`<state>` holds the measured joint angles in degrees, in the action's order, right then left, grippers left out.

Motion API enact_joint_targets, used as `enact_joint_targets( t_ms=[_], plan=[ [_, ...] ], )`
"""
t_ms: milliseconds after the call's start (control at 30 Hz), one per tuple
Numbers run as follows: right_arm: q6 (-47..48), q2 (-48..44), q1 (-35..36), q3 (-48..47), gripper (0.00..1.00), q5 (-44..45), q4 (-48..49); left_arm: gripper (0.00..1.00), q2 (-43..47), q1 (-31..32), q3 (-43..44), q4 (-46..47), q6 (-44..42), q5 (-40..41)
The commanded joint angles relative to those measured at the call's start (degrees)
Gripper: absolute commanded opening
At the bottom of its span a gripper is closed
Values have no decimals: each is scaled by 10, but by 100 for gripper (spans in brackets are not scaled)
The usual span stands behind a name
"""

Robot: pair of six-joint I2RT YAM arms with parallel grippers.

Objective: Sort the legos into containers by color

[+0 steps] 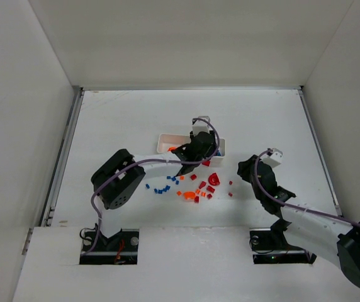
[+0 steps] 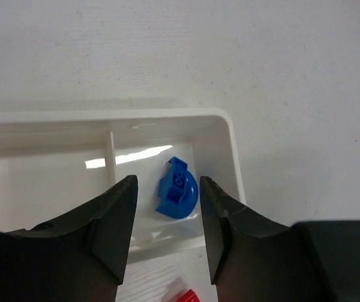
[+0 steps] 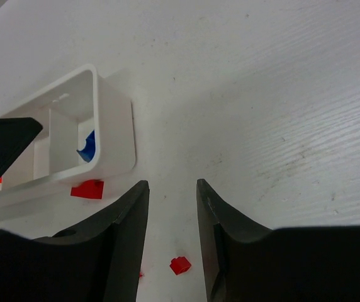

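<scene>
Overhead, the white tray (image 1: 165, 141) lay with its long axis left-right at mid-frame, its middle hidden under the left gripper (image 2: 167, 185). That gripper's jaws stood partly apart, gripping nothing. Between them, in the rightmost compartment (image 2: 142, 167), a blue arch (image 2: 179, 190) lay with its straight edge roughly up-down and its curve to the right. The right gripper (image 3: 172, 189), also parted and empty, hung near a red brick (image 3: 180, 265). Loose legos (image 1: 188, 195) lay scattered below the tray.

White table (image 1: 136, 119); white walls (image 1: 16, 94) around three sides; metal rail (image 1: 63, 151) at left edge.
</scene>
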<state>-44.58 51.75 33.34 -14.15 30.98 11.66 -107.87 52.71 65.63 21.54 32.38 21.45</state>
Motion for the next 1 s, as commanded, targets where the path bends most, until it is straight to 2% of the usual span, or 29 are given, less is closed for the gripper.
enact_joint_targets(
  t_ms=[0, 133, 233, 300, 467, 600, 700, 967],
  plan=[
    [16, 11, 11, -11, 37, -2, 37, 38, 97, -3, -50, 19, -7, 14],
    [38, 24, 45, -21, 27, -21, 42, 32, 183, 5, -145, 18, -14, 14],
    [32, 41, 86, -32, 27, -43, 27, 29, 262, 16, -233, 9, -14, 11],
    [30, 49, 112, -40, 31, -45, 13, 29, 302, 32, -275, -3, -14, 14],
    [32, 84, 160, -77, 50, -44, -52, 29, 373, 67, -351, -51, -6, 24],
    [43, 133, 160, -117, 57, -61, -81, 33, 404, 101, -394, -64, 22, 18],
    [47, 143, 157, -124, 57, -69, -83, 36, 407, 117, -398, -65, 27, 14],
    [68, 208, 138, -173, 50, -119, -126, 49, 426, 157, -401, -81, 19, 5]
  ],
)
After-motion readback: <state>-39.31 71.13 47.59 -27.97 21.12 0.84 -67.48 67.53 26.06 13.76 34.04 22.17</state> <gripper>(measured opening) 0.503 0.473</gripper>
